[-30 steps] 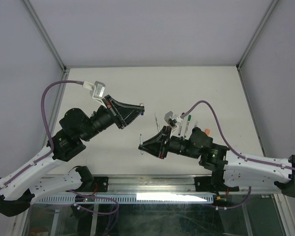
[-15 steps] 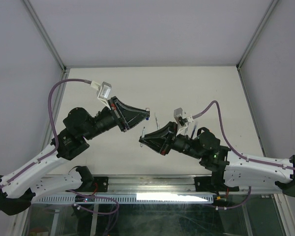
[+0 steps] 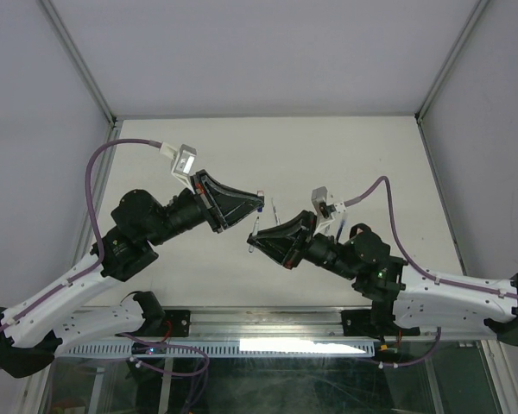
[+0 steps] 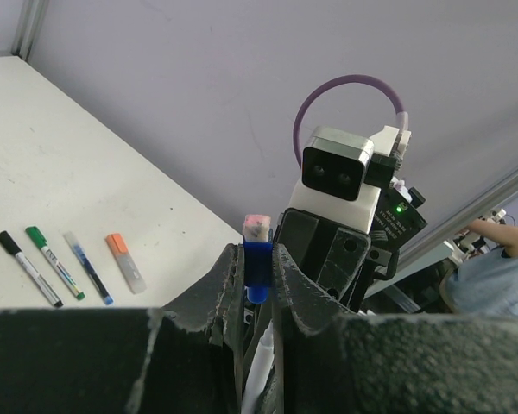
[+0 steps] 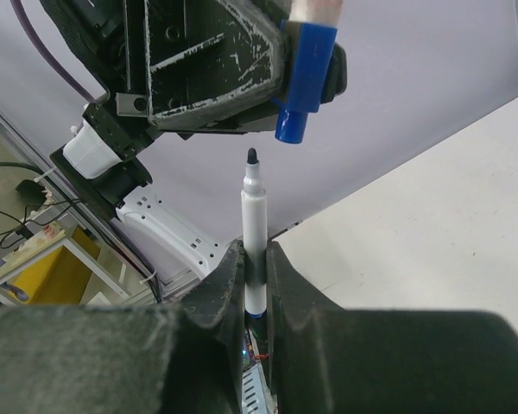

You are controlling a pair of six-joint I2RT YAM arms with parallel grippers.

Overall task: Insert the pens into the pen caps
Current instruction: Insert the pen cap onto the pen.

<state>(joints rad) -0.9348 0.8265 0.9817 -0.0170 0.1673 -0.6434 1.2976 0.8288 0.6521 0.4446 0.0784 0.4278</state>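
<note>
In the overhead view both arms reach toward the centre of the table [image 3: 345, 147], their noses nearly meeting in the air. The left gripper [image 3: 258, 201] comes in from the left of the frame, and its wrist view shows its fingers [image 4: 227, 280] pressed on a blue cap [image 4: 257, 269], which stands upright between them at mid-frame with a pale pinkish end on top. The right gripper [image 3: 253, 241] sits just below and to the right of it in the overhead view. Its own camera shows the jaws pinching a white pen [image 5: 255, 237] by the lower barrel, so that the pen points straight up the middle of the frame with its dark tip bare. In that same view the blue cap hangs in the upper right, its open end facing down. The open end is just above and slightly right of the pen tip, close to it but not touching. In the lower left of the left wrist view, four more pens lie side by side on the table: a black-capped pen [image 4: 26, 267], a green-capped pen [image 4: 53, 264], a blue-marked pen [image 4: 88, 266] and an orange-capped pen [image 4: 126, 274].
</note>
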